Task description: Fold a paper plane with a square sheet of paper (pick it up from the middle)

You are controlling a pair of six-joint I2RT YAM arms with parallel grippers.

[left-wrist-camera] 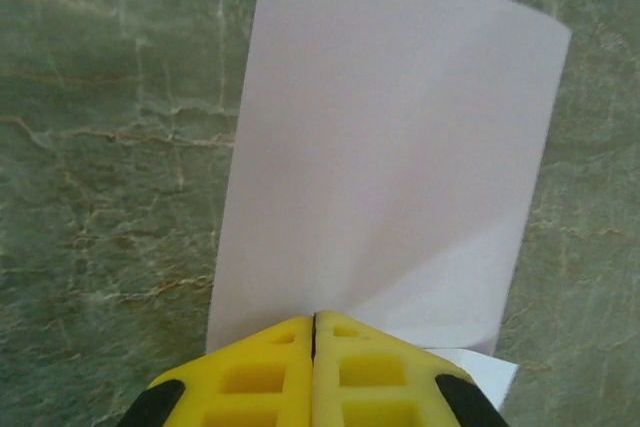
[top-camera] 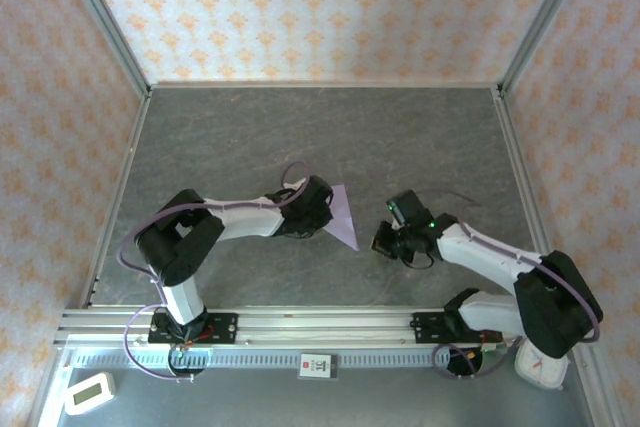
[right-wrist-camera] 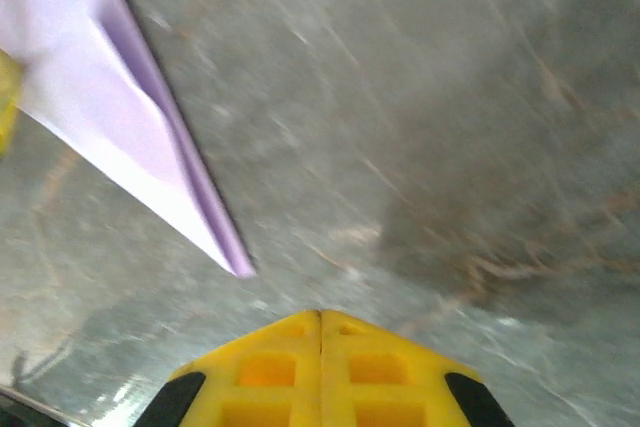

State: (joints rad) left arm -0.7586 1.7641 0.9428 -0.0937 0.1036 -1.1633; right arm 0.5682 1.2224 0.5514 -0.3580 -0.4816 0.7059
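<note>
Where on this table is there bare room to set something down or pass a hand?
The far half of the table, up to the back wall, lies bare. The middle is crowded: the left claw shut on the folded paper, with the right claw close beside it.

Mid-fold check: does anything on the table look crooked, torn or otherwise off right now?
One thing: beside the shut left gripper, a pale corner pokes out from under the folded lavender paper, so its layers look slightly misaligned. I see no tears.
</note>
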